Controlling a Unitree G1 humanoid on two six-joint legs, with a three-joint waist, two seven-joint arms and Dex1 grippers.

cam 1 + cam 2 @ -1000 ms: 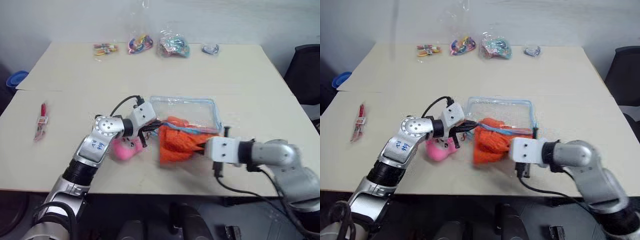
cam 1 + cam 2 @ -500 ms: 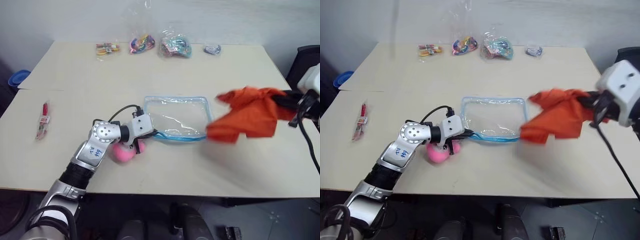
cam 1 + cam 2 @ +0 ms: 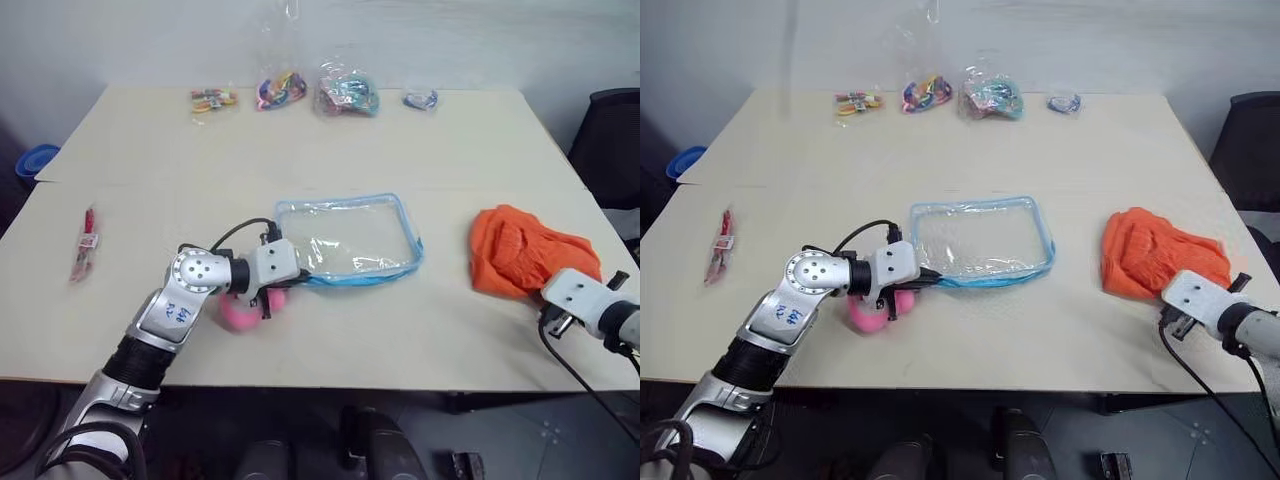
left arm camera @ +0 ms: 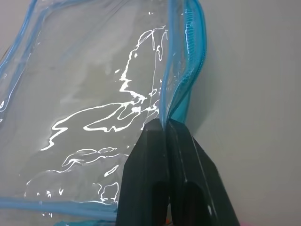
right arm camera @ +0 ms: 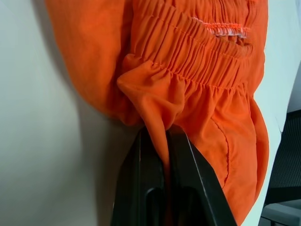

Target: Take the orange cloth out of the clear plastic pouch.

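Nearest the robot, at the right end of the desk's (image 3: 330, 340) front edge, the right gripper (image 5: 163, 136) has its two black fingers pinched together on a fold of the orange cloth (image 3: 528, 251). The cloth, a gathered piece with a shirred band, lies bunched on the desk top close to the right edge, well apart from the clear plastic pouch (image 3: 352, 238). So the main part of the task looks done: the cloth is out and resting on the desk, and what remains, by my reading, is only to let go of it.

Toward the middle of the desk, a little back from the front edge, the left gripper (image 4: 165, 127) is closed on the pouch's blue-edged rim, its fingertips (image 4: 151, 134) nipping the thin vinyl beside the zipper. The pouch lies flat and looks empty, with nothing orange showing through the clear wall. Its pink plush charm (image 3: 243, 310) sits on the desk under the left wrist, touching the pouch's near-left corner.

Near the left edge lies a small red packaged item (image 3: 83, 243). Along the far edge stand several small crinkly bags of colourful bits (image 3: 347, 92), untouched by either arm.
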